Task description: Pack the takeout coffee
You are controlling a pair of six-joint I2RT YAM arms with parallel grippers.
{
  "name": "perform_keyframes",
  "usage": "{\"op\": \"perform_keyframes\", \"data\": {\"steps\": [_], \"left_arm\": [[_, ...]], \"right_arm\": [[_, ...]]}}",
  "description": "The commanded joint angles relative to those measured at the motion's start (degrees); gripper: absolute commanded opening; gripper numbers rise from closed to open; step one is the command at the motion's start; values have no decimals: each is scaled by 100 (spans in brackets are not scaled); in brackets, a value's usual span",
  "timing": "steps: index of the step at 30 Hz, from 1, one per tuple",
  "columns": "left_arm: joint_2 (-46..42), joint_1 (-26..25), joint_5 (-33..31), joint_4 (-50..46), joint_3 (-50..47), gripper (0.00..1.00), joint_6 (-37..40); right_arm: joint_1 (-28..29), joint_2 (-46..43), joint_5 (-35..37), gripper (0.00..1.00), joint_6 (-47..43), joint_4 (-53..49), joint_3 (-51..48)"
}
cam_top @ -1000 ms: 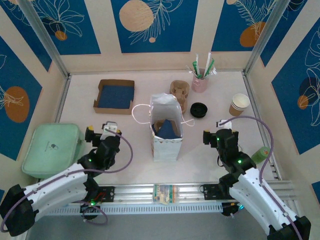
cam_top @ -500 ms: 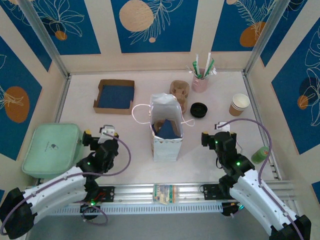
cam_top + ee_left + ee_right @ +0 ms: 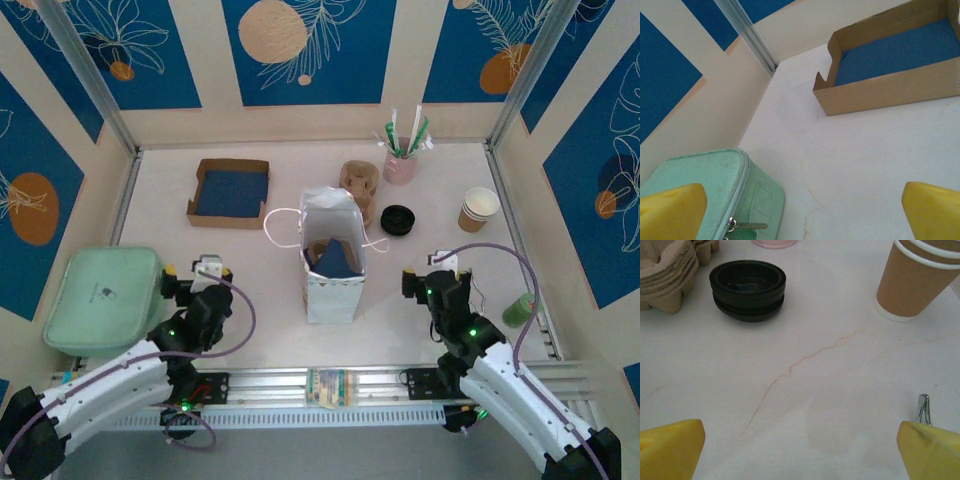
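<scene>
Retreat, left claw [image 3: 190, 271], right claw [image 3: 428, 269] (both wide)

A robot test booth dressed as a café counter; blue-and-cream leaf-patterned wall panels [image 3: 300, 50] between aluminium posts [image 3: 85, 75] enclose a pale marble-look table [image 3: 250, 260]; left arm [image 3: 110, 380] and right arm [image 3: 520, 390] rise from a metal rail [image 3: 270, 385]; paper cups [image 3: 479, 209], black lids [image 3: 397, 219], pulp cup carriers [image 3: 359, 180], a white paper bag [image 3: 333, 290].
</scene>
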Motion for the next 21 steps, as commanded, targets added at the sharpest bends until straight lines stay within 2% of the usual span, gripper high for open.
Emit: {"op": "perform_keyframes", "data": {"steps": [1,12,21], "left_arm": [[47,54,-84,-50,-28,100,-88],[29,62,-67,-29,-42,100,-71],[-49,140,-67,193,-122,100,55]], "right_arm": [[47,-72,189,99,100,258,-79],[-116,140,439,99,44,423,-61],[-252,515,320,99,-118,928,-70]]}}
